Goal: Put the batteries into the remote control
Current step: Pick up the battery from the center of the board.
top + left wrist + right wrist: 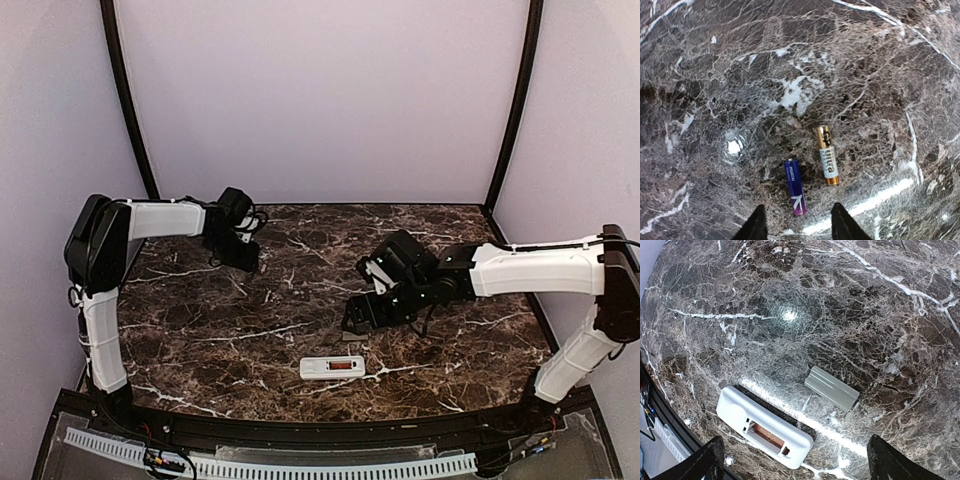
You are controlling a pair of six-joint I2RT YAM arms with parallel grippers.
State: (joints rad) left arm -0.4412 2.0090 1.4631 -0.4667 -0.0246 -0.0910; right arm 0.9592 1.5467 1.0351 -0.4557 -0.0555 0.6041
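Left gripper (pixel 800 226): open, astride purple battery (pixel 795 186)
Gold battery (pixel 826 155): beside it
Right gripper (pixel 800 460): wide open, empty
Remote (pixel 765 427): tabletop's (pixel 200 350) near edge, compartment up

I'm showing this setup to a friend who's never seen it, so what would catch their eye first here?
First, the white remote control lying face down near the front edge of the table, its battery compartment open, its grey cover loose beside it. Then, in the left wrist view, a purple battery and a gold-and-black battery lying side by side on the dark marble.
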